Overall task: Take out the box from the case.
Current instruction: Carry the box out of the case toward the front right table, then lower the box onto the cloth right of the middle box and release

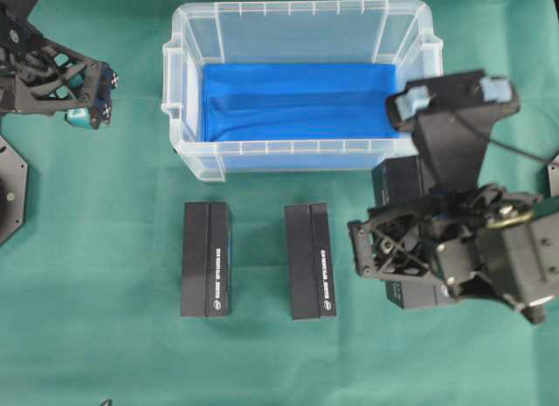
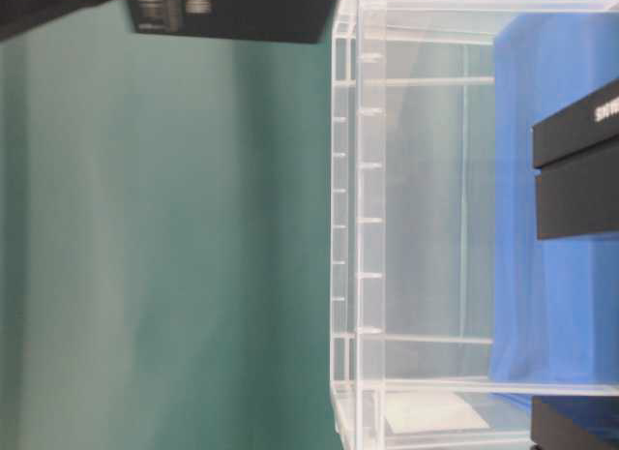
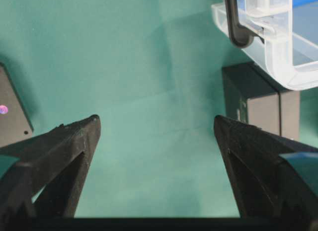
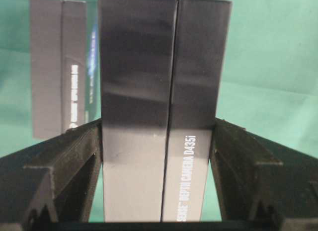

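Note:
The case [image 1: 188, 153] stands at the back middle of the green cloth, and only its blue lining [image 1: 297, 100] shows inside. My right gripper [image 4: 158, 122] is shut on a black box [image 4: 159, 116], one finger pressed to each long side. In the overhead view this box [image 1: 395, 181] lies mostly under the right gripper [image 1: 406, 244], outside the case, in front of its right corner. My left gripper [image 3: 156, 119] is open over bare cloth, and in the overhead view the left gripper [image 1: 87, 105] sits far to the left of the case.
Two more black boxes [image 1: 206, 259] [image 1: 310, 260] lie side by side on the cloth in front of the case. The left wrist view shows the case's corner [image 3: 278, 57] with a black box [image 3: 258, 107] beneath it. A black arm base plate [image 1: 9, 192] sits at the left edge.

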You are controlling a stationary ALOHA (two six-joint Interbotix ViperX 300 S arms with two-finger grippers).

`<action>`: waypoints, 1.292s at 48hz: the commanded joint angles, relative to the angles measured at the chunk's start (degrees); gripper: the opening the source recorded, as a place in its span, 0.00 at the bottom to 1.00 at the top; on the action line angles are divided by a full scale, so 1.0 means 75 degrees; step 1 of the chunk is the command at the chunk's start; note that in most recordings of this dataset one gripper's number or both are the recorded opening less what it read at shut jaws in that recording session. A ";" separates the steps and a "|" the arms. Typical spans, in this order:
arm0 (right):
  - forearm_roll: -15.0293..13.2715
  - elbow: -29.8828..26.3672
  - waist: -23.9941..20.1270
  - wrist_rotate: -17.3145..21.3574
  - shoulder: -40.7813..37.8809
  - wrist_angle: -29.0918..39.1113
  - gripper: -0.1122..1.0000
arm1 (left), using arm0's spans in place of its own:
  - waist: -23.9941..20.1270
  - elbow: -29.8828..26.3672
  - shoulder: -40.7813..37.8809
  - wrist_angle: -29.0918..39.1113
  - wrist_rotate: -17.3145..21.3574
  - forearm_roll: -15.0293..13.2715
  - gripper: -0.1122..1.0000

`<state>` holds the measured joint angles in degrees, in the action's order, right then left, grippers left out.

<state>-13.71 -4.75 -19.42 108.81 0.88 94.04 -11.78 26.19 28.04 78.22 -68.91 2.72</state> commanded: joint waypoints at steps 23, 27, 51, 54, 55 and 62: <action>0.0375 0.2801 -0.0117 0.0984 0.0105 -0.3129 0.68 | 0.0082 -0.0199 0.0047 -0.0012 -0.0023 0.0000 0.98; 0.0422 0.3117 -0.0117 0.1020 0.0094 -0.3516 0.68 | 0.0082 -0.0211 0.0047 -0.0012 -0.0012 0.0012 0.98; 0.0434 0.3609 -0.0059 0.1008 0.0105 -0.4312 0.68 | 0.0082 -0.0211 0.0047 -0.0023 -0.0012 0.0000 0.98; 0.0434 0.3633 -0.0059 0.0996 0.0117 -0.4336 0.68 | 0.0082 -0.0211 0.0047 -0.0012 -0.0012 0.0012 0.98; 0.0434 0.3656 -0.0059 0.0996 0.0129 -0.4348 0.68 | 0.0082 -0.0199 0.0047 -0.0023 -0.0012 0.0012 0.98; 0.0434 0.3762 -0.0059 0.1031 0.0211 -0.4406 0.68 | 0.0082 -0.0211 0.0059 -0.0012 0.0000 0.0000 0.98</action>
<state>-10.37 23.82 -19.95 116.37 0.79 61.44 -11.34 26.19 28.04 78.31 -68.99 2.72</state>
